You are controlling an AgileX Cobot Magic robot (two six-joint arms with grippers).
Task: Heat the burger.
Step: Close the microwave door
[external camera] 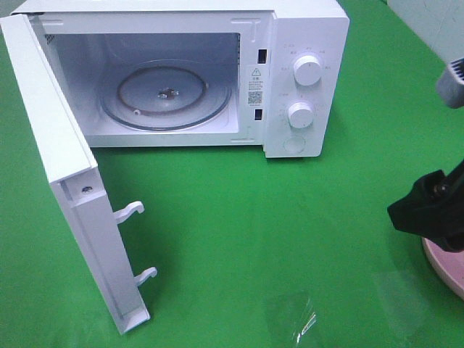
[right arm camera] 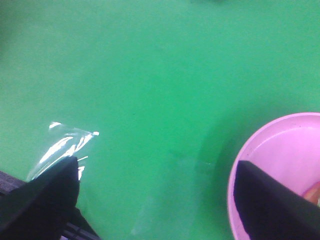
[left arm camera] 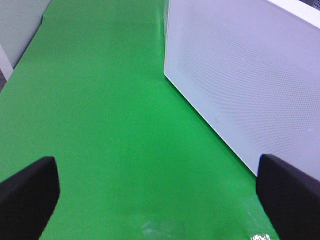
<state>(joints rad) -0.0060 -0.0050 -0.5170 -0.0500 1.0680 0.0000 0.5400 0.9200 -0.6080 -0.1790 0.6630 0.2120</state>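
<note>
One microwave (external camera: 217, 72), door agape; one pink plate (right arm camera: 280, 150); possibly the burger (right arm camera: 314, 192); two pincers (left arm camera: 155, 200) (right arm camera: 160, 200), both released.

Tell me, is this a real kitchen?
Probably not: it looks like a robot test table. A white microwave stands open on a green cloth, with a pink plate beside a black gripper.

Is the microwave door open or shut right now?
Open: the door is swung wide and the empty glass turntable shows inside the microwave.

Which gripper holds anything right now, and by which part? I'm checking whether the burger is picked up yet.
Neither. The left gripper is open over bare cloth; the right gripper is open at the pink plate, gripping nothing.
</note>
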